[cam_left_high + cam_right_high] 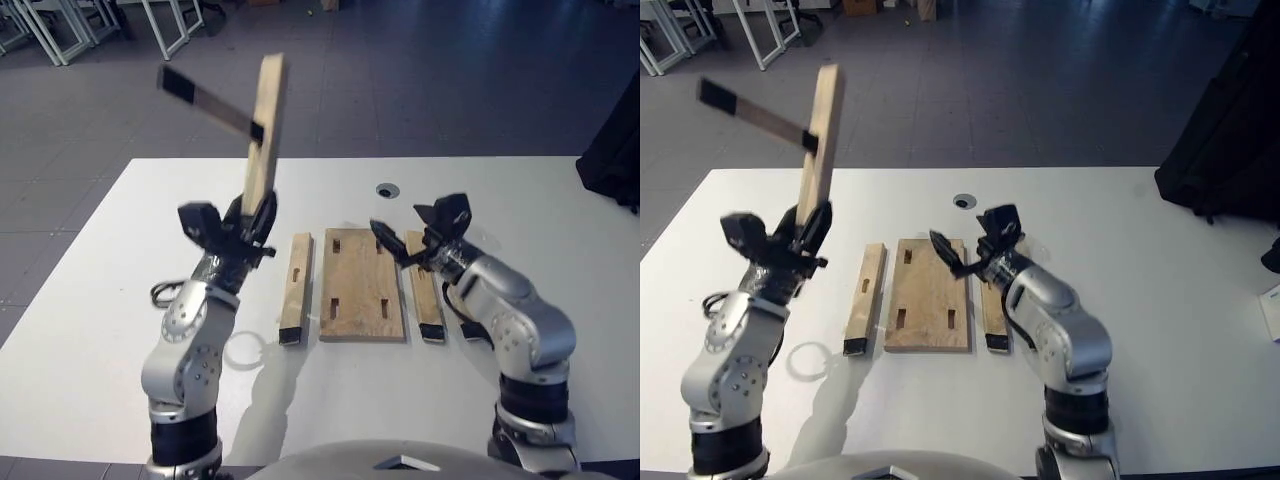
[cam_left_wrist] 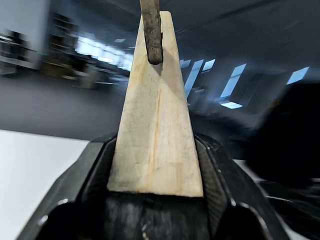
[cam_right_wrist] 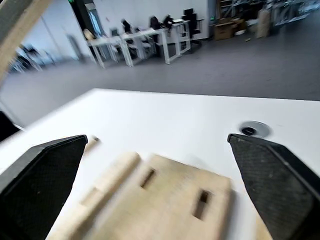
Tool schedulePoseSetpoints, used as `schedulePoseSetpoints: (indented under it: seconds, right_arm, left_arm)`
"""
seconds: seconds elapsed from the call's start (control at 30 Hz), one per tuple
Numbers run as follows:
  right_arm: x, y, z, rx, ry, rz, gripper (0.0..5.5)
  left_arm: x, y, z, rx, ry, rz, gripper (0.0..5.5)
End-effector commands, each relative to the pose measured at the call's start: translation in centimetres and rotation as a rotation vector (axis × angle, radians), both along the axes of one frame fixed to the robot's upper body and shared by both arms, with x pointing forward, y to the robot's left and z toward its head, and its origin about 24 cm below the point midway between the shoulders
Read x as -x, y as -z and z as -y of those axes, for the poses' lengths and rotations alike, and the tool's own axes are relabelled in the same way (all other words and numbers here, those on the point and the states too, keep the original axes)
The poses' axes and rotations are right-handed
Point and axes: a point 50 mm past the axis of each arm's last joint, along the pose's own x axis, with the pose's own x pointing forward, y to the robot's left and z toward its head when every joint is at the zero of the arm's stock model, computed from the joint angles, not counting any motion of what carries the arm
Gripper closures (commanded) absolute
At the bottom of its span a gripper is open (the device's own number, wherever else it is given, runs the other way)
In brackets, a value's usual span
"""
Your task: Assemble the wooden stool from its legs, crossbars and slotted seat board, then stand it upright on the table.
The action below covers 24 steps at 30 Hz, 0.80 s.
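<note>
My left gripper point(image 1: 245, 225) is shut on the lower end of a wooden leg point(image 1: 264, 130) held upright above the table's left side. A thin crossbar point(image 1: 205, 97) with a dark tip sticks out of that leg near its top, pointing up and left. In the left wrist view the leg point(image 2: 156, 135) sits clamped between the fingers. The slotted seat board point(image 1: 360, 283) lies flat mid-table. A second leg point(image 1: 296, 286) lies left of it, a third leg point(image 1: 424, 285) right of it. My right gripper point(image 1: 412, 232) hovers open over the board's far right corner.
A cable hole point(image 1: 387, 190) sits in the white table point(image 1: 560, 250) beyond the board. A dark cable point(image 1: 160, 293) and a clear ring point(image 1: 240, 350) lie near my left arm. A dark-tipped piece point(image 1: 472, 330) lies partly hidden by my right arm. Open floor lies beyond.
</note>
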Motion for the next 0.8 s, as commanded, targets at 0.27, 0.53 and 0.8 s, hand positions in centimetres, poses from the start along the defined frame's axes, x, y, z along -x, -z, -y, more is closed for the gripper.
schedulePoseSetpoints:
  seconds: [0.27,0.53,0.8]
  right_arm:
    - [-0.1,-7.4,-1.3,-0.672,-0.566,-0.214,0.33]
    - [1.5,-9.0,-0.5,-0.634,-0.743,-0.221,1.08]
    - [1.8,-9.8,-0.3,-0.572,-0.823,-0.189,2.67]
  left_arm:
    - [1.8,-2.9,3.8,0.425,0.743,-0.081,3.46]
    - [2.2,-1.2,2.5,0.376,0.737,-0.186,3.46]
    - [3.0,0.4,2.6,0.336,0.732,-0.244,3.46]
